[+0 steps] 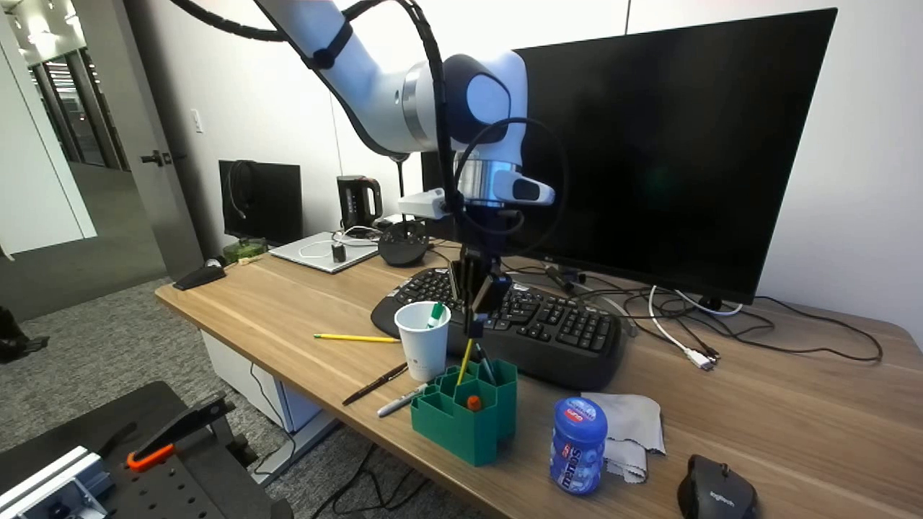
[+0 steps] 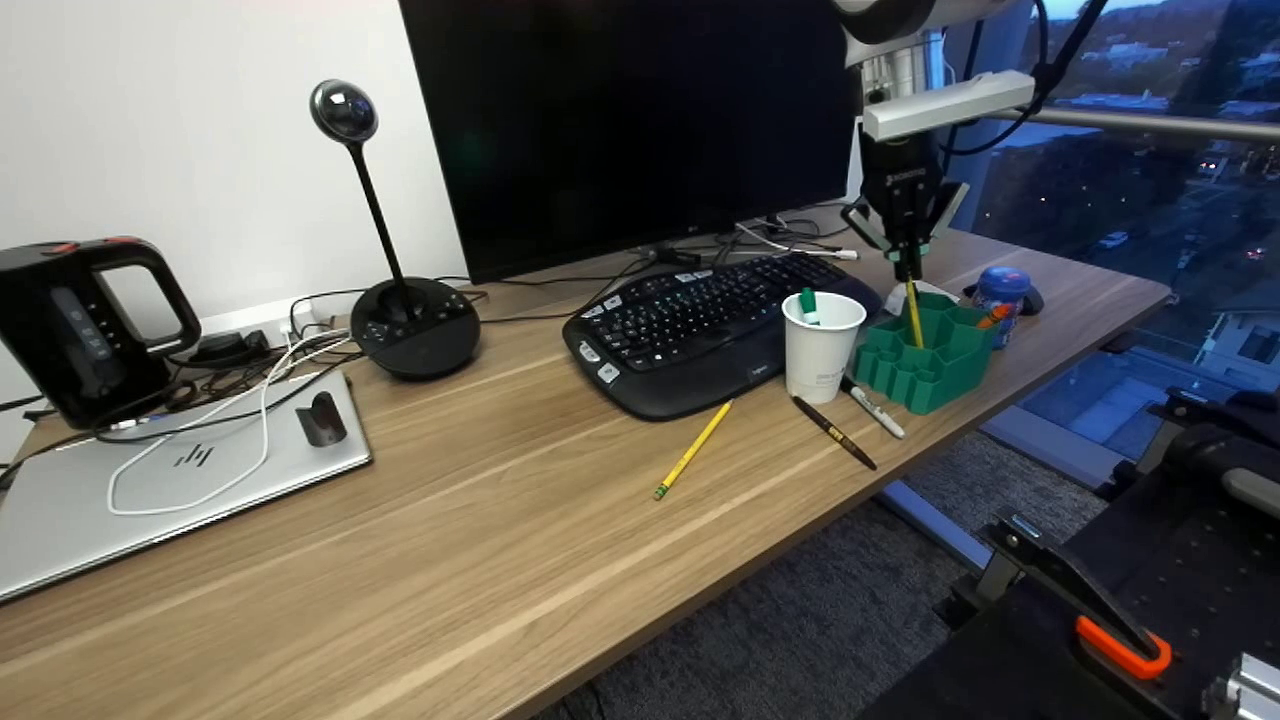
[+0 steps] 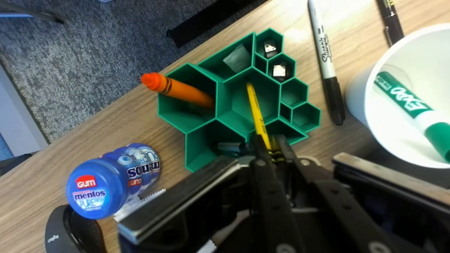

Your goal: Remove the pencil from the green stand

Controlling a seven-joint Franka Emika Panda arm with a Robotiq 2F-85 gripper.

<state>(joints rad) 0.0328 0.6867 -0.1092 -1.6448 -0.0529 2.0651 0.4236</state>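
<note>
Presumably for lifting, the Robotiq gripper [image 3: 269, 146] clasps the yellow pencil [image 3: 257, 114] high; its green honeycomb organiser [image 1: 453, 430] stands near the desk's [image 2: 520, 470] front edge.

The stand [image 1: 463, 432] contains 1 pencil [image 3: 256, 110] and 1 crayon [image 3: 184, 92] in separate compartments. In both exterior views, the cup [image 2: 816, 362] sits left of the stand, before the keyboard [image 2: 700, 325].

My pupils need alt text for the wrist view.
A pincer grips a yellow pencil, its lower end inside a green desk organiser that also holds an orange crayon. Right: a white cup holding an Expo marker; left: a Mentos gum bottle.
</note>
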